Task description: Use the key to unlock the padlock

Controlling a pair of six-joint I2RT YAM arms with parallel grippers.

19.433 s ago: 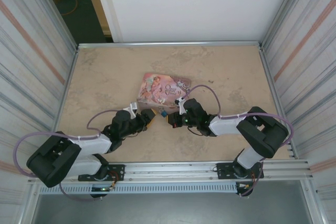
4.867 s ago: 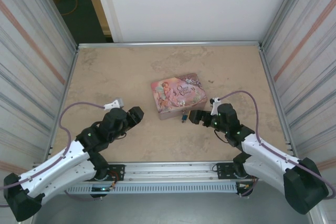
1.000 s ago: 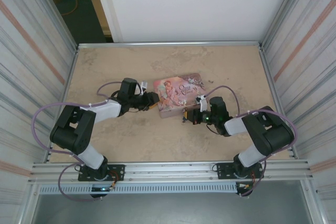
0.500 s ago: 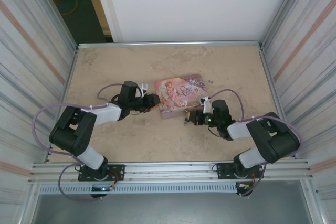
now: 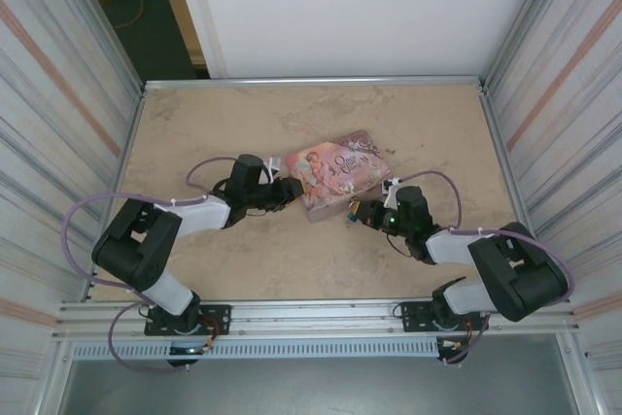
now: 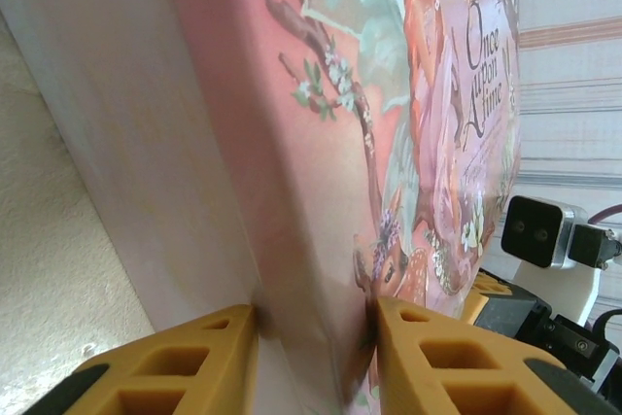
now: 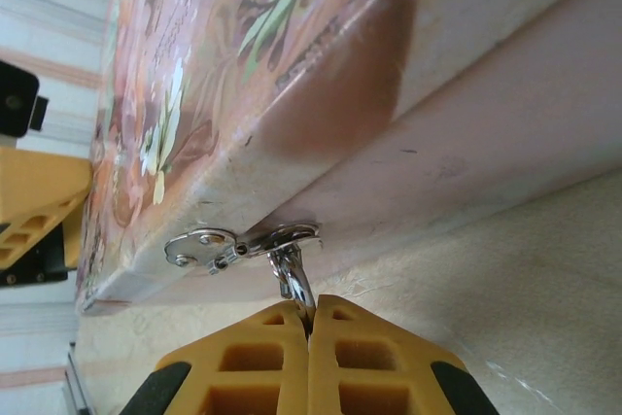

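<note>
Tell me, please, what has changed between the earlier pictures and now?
Both arms moved: the left gripper clamped the left end of the pink tin, and the right gripper pinched the shackle of the padlock. The tin turned, its right end swinging away from the bases. The padlock stays at the tin's front side.

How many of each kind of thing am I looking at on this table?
robot arms: 2
pink tin: 1
padlock, seen by its metal shackle hanging from the tin's hasp: 1
Total: 4
</note>
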